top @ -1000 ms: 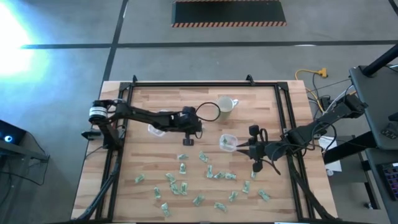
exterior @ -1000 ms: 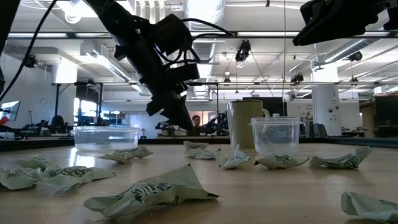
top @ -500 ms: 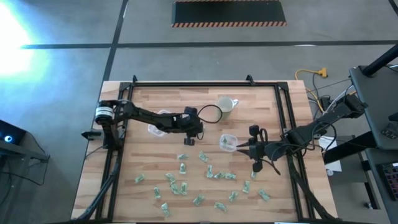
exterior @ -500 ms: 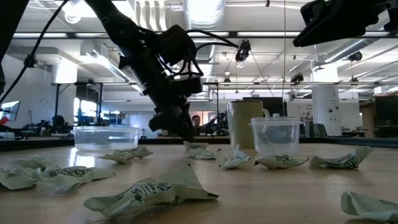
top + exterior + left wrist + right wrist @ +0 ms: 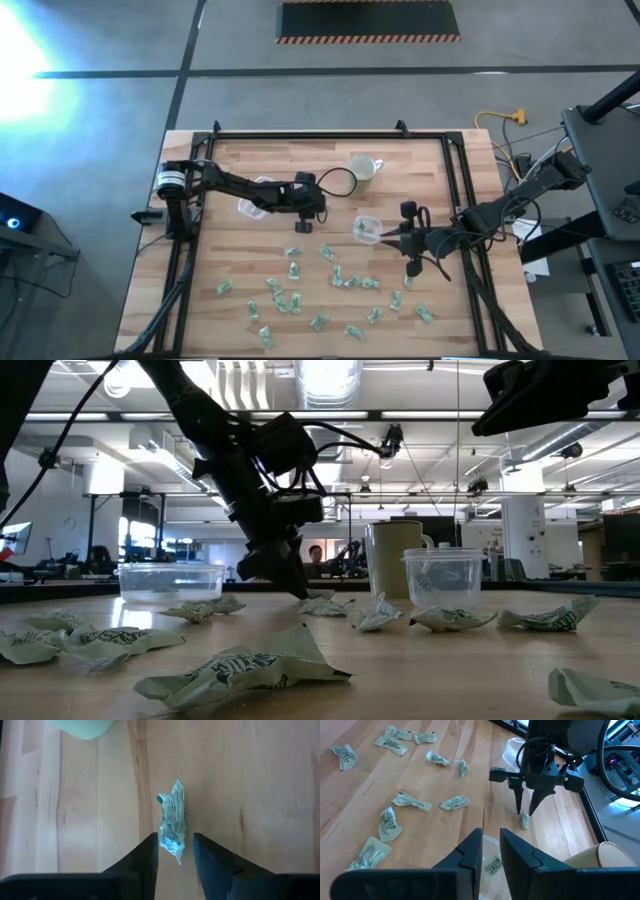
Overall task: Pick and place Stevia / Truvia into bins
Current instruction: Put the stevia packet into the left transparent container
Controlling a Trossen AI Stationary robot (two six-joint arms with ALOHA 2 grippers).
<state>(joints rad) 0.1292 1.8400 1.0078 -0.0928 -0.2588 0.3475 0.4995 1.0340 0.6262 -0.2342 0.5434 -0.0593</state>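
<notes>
Left claw [image 5: 173,851]: fingers parted, astride one packet [image 5: 172,821] lying on the bench [image 5: 260,795], just short of the mug [image 5: 363,169]
Right claw [image 5: 491,851]: fingers narrowly apart, empty; above small bin [image 5: 366,228] beside the mug
Remaining packets [image 5: 290,300]: scattered on the bench

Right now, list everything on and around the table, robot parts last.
Sweetener packets: many, green and white, scattered over the near half of the table; one lies between the left gripper's fingers, one is already in the small cup.
Wide clear bin: one, left of centre, beside the left arm.
Small clear cup: one, right of centre.
Mug: one, pale, toward the far edge.
Table: one, light wood.
Left gripper: open, lowered around a packet.
Right gripper: well above the small cup.
</notes>
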